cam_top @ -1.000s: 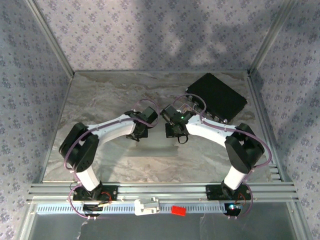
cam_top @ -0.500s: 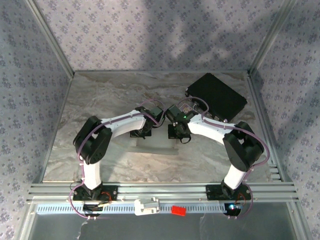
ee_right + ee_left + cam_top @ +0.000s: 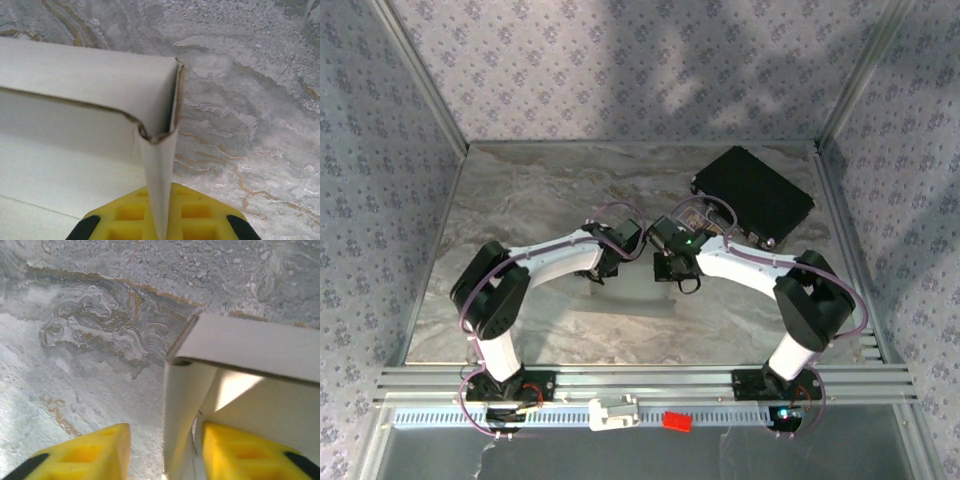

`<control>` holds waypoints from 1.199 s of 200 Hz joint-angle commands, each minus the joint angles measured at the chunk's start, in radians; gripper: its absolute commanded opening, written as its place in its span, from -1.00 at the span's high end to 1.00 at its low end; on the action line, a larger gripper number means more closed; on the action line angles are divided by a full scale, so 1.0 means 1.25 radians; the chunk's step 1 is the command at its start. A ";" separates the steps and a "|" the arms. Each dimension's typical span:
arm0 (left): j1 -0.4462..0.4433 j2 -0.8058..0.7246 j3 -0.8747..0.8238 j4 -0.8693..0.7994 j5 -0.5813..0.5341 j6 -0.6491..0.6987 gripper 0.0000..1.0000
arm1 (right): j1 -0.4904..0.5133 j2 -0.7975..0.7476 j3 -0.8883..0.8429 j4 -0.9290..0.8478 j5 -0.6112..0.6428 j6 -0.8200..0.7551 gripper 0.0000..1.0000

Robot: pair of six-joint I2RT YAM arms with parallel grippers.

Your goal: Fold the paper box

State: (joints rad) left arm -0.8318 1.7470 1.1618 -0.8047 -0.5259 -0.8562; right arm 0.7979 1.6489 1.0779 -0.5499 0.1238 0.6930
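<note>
At centre, elbows (image 3: 490, 295) out: left end effector (image 3: 162, 440) released, right end effector (image 3: 160, 202) clenching box (image 3: 75, 75)

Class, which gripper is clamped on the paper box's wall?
The right gripper: its fingers pinch the paper box wall; the left gripper stands open.

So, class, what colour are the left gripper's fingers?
Yellow fingers, clearest in the left wrist view.

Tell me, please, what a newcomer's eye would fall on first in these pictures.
At the middle of the marble table stands a half-folded white paper box with its walls up. The right gripper is pinched shut on one wall near a corner, while the left gripper straddles another wall with its yellow fingers apart. A black case lies at the table's far right corner.
</note>
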 commanded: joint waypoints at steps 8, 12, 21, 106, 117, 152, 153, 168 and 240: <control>-0.047 -0.102 -0.055 0.109 0.037 0.050 -0.03 | 0.008 0.001 0.030 0.034 0.034 0.019 1.00; -0.042 -0.111 -0.064 0.128 0.054 0.054 -0.04 | 0.008 0.002 0.031 0.035 0.034 0.019 1.00; -0.031 -0.128 -0.082 0.133 0.070 0.058 -0.05 | 0.009 0.003 0.033 0.032 0.037 0.020 1.00; 0.067 -0.222 -0.135 0.136 0.172 0.124 -0.07 | 0.008 0.013 0.037 0.018 0.026 0.022 1.00; 0.077 -0.214 -0.135 0.125 0.175 0.137 -0.07 | 0.006 0.012 0.039 0.017 0.025 0.022 1.00; 0.104 -0.195 -0.157 0.133 0.196 0.146 0.00 | 0.004 0.012 0.042 0.017 0.019 0.019 1.00; 0.104 -0.195 -0.158 0.133 0.197 0.145 0.00 | 0.004 0.012 0.042 0.017 0.019 0.020 1.00; 0.106 -0.186 -0.156 0.137 0.195 0.147 0.06 | 0.004 0.009 0.042 0.020 0.015 0.019 1.00; 0.105 -0.156 -0.154 0.134 0.153 0.143 0.55 | 0.002 0.006 0.042 0.019 0.016 0.019 1.00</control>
State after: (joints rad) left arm -0.7021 1.5532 0.9699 -0.6262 -0.3023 -0.6712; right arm 0.8032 1.6520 1.1027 -0.5156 0.1417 0.7002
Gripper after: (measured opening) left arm 0.284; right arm 0.073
